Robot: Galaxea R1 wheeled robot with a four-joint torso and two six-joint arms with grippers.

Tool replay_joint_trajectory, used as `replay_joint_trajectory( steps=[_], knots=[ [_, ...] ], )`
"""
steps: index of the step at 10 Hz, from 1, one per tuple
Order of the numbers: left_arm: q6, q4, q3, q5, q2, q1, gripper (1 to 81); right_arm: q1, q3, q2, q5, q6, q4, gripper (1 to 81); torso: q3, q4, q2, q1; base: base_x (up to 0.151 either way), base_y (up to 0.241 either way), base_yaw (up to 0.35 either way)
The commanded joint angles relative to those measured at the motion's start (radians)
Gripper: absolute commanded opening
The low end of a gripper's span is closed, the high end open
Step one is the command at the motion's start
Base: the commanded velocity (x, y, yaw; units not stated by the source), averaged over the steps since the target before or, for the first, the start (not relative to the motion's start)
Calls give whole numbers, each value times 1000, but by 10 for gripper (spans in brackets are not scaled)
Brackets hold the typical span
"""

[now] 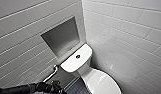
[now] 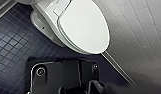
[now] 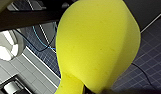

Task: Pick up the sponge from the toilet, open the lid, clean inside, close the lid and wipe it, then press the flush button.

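The white toilet [image 1: 82,71] stands in the corner of tiled walls. Its tank top carries a round flush button [image 1: 77,56]. The oval lid [image 1: 101,82] lies closed over the bowl, and it is also large in the left wrist view [image 2: 83,27]. The bright yellow sponge [image 3: 96,42] looms close in the right wrist view, squeezed narrow at one end where my right gripper [image 3: 94,90] is shut on it. My left arm comes in low at the left, its gripper [image 1: 56,86] beside the toilet and short of the tank, holding nothing.
A recessed metal niche [image 1: 61,37] is set in the wall above the tank. A chrome bar [image 1: 51,75] runs along the wall left of the toilet. Dark blue tiles [image 2: 11,42] cover the floor, and thin cables [image 3: 43,40] lie across it.
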Motion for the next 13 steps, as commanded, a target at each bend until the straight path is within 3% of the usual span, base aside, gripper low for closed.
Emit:
replay_joint_trajectory(
  steps=[1,5,9,12,13],
  knots=[
    [14,188,-56,-41,2,223,10,-36,13,21,-84,-2,-11,10,91,0,0,0,0,0,0],
    [16,318,-274,-85,173,484,10,-36,11,26,-84,-2,-11,10,236,0,-1,-1,0,0,0],
    [18,391,-728,-129,449,629,10,-30,1,27,-84,-1,-11,10,384,0,-3,-3,0,0,0],
    [18,399,-949,-248,564,692,10,-25,-2,26,-84,-1,-11,10,489,0,-4,-5,0,0,0],
    [16,391,-1020,-275,598,708,10,-25,-10,26,-84,-1,-11,10,488,0,-4,-5,0,0,0]
  ],
)
